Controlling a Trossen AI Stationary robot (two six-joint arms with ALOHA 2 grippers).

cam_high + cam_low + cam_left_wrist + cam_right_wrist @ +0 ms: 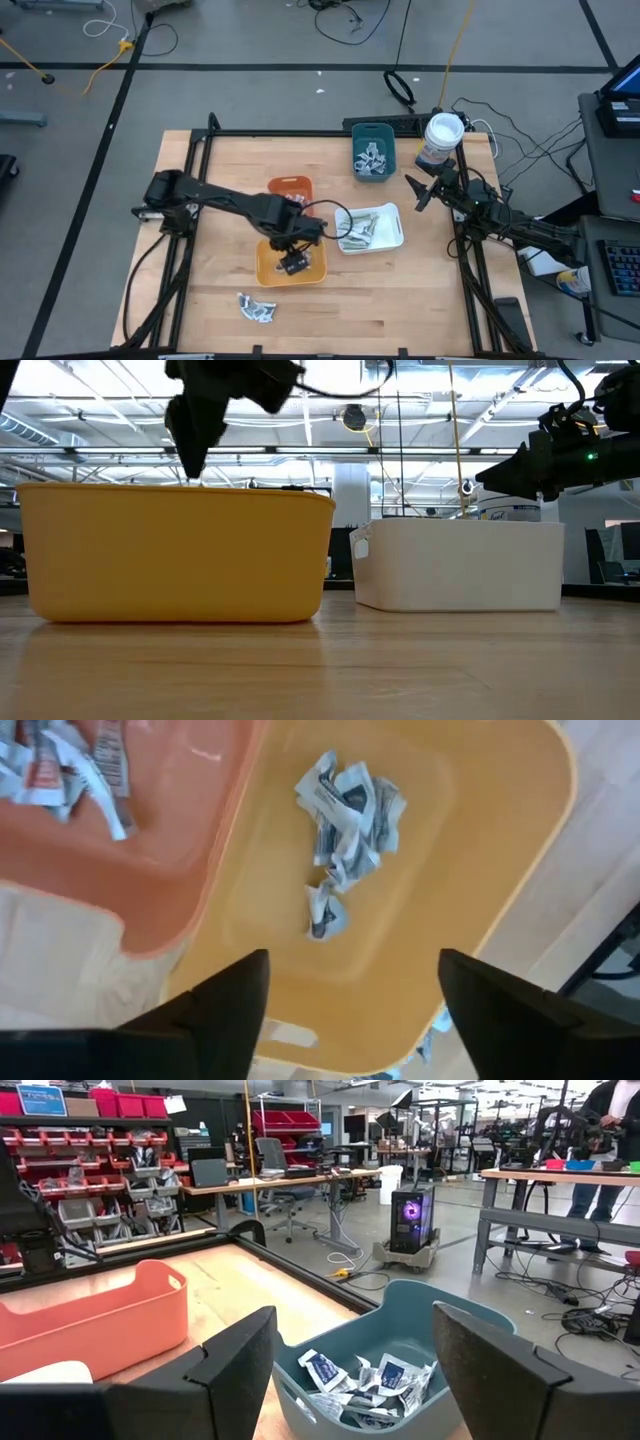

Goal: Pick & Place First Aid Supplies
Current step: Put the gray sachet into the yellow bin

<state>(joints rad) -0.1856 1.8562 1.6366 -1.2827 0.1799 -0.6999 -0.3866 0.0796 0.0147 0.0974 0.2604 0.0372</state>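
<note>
We find the left tool (293,262) above the yellow tray (268,266), its two dark fingers (225,1010) spread wide with nothing between them. Directly below it, on the tray floor, lies a crumpled clump of silvery-white sachets (345,825) with blue marks, apart from the fingers. Touching the yellow tray on its far side stands the orange tray (291,187), which holds further sachets (70,765) around the middle of its floor. To the right of the yellow tray we see the white tray (392,232), loaded with slim pale green-white strips (360,228). A small loose pile of packets (256,308) rests on the desk (200,300) near its front edge, clear of every tray. The right tool (418,191) hangs at the right side of the desk, its fingers (235,1365) also spread wide and holding nothing. Ahead of it sits the teal tray (480,1305), filled with blue-marked sachets (365,1385). A white cylindrical tub (441,139) stands just beside the teal tray at the far right corner of the desk.
</note>
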